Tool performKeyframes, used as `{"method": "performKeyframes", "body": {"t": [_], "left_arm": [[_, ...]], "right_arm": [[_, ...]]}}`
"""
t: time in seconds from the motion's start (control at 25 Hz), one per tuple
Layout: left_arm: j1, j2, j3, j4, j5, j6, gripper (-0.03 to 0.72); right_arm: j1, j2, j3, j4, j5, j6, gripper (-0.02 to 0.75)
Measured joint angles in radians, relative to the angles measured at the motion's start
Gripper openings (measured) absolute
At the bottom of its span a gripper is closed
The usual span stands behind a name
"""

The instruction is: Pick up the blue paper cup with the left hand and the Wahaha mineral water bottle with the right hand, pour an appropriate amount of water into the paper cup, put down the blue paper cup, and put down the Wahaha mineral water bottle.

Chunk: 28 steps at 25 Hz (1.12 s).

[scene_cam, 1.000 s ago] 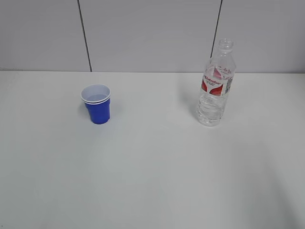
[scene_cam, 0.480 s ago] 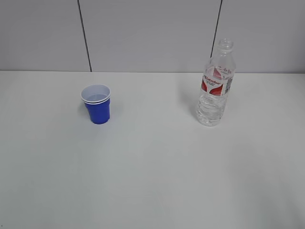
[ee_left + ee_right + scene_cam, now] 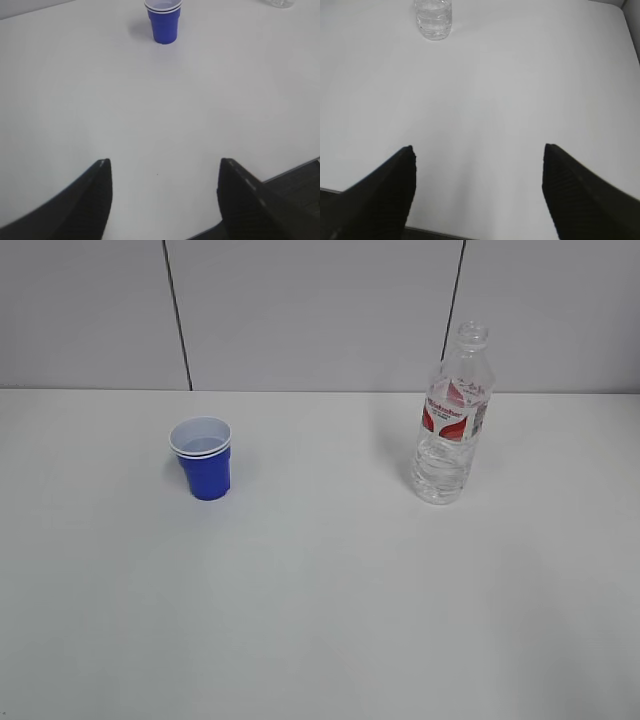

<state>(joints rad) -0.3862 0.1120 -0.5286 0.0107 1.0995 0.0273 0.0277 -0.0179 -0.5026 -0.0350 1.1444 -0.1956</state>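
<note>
Waiting with both grippers spread wide and empty, well short of their targets

The blue paper cup (image 3: 164, 22) stood far ahead of the left hand (image 3: 162, 200), near centred between its fingers; likely light and crushable, best pinched gently mid-wall. The Wahaha mineral water bottle (image 3: 434, 17) stood far ahead of the right hand (image 3: 479, 192), toward its left finger; likely slippery, gripped below the red-and-white label (image 3: 455, 412), whose print was unreadable

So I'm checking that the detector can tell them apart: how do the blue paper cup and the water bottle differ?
The blue paper cup is short, opaque and tapered, with a wide white rim; the Wahaha mineral water bottle is tall, clear and ribbed, with a narrow neck. The cup is plain blue; the bottle wears a red-and-white label. Both stand upright, uncapped and apart on the white table.
</note>
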Motion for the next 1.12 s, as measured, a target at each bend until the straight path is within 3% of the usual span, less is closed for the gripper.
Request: {"method": "performKeyframes", "body": {"t": [1.12], "left_arm": [[0.0, 0.0, 0.0, 0.0, 0.0, 0.0, 0.499]], "right_arm": [[0.0, 0.0, 0.0, 0.003, 0.0, 0.004, 0.587]]}}
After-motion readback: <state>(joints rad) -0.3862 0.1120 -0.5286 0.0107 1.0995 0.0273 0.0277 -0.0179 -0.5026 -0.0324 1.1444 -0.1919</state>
